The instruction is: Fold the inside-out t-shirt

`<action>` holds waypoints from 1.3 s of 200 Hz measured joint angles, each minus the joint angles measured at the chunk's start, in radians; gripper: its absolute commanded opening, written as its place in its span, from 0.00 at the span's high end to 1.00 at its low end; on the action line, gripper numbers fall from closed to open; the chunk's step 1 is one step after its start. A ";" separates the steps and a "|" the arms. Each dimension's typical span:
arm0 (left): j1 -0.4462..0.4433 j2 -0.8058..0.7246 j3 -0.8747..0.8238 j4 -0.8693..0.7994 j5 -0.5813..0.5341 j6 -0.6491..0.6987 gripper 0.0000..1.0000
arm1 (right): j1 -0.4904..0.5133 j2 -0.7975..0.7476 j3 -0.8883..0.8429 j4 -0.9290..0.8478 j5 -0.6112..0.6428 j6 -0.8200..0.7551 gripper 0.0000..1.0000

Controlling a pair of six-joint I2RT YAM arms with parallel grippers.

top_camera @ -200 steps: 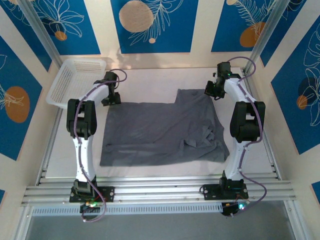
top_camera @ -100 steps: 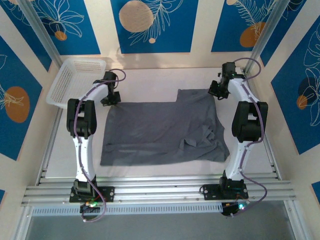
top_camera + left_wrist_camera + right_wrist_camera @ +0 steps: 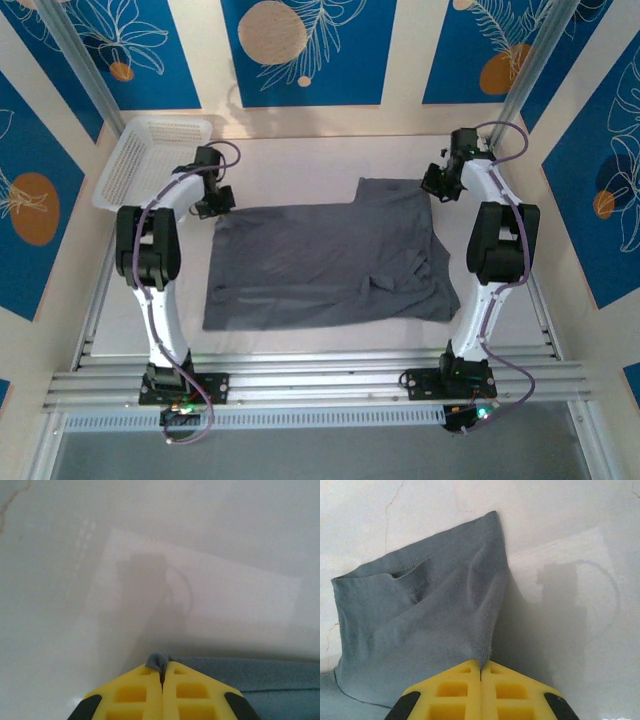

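1. Overhead, the slate-grey inside-out t-shirt (image 3: 320,265) lies spread across the middle of the white tabletop (image 3: 300,160). Its far-right part reaches farther back than the rest, and rumpled folds near its right edge are hard to read.
2. Both wrist cameras cut off their own yellow fingers (image 3: 135,695) at the bottom edge, leaving the lower parts out of frame.
3. Seen from the left wrist, the left pincer (image 3: 161,672) is closed on a small nub of grey cloth that pokes up between the tips. The shirt runs off the frame at lower right.
4. Seen from the right wrist, the right pincer (image 3: 480,670) is clamped on a corner of the shirt. The cloth rises from it in a tented fold with a stitched hem along the top.
5. From above, the left arm reaches forward to the shirt's far-left corner, near the white mesh basket (image 3: 150,160).
6. The right arm stretches to the shirt's far-right corner, elbow bent to the right of the cloth's right edge.
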 measured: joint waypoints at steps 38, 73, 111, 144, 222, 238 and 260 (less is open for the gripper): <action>0.008 -0.174 -0.113 0.023 0.017 -0.018 1.00 | -0.028 -0.124 -0.149 0.060 -0.056 0.053 1.00; 0.019 -0.314 -0.274 0.077 0.030 -0.042 1.00 | -0.072 -0.239 -0.342 0.156 -0.108 0.114 1.00; 0.021 -0.323 -0.399 0.086 0.047 -0.062 1.00 | -0.080 -0.243 -0.443 0.177 -0.135 0.147 1.00; 0.023 -0.375 -0.410 0.083 0.048 -0.062 1.00 | -0.082 -0.315 -0.450 0.187 -0.136 0.164 1.00; 0.025 -0.602 -0.676 0.163 0.065 -0.132 0.99 | -0.108 -0.543 -0.805 0.317 -0.080 0.268 0.91; 0.026 -0.589 -0.738 0.166 0.078 -0.139 0.73 | -0.115 -0.547 -0.886 0.338 -0.071 0.288 0.72; 0.027 -0.568 -0.755 0.173 0.084 -0.148 0.56 | -0.120 -0.572 -0.929 0.335 -0.072 0.312 0.60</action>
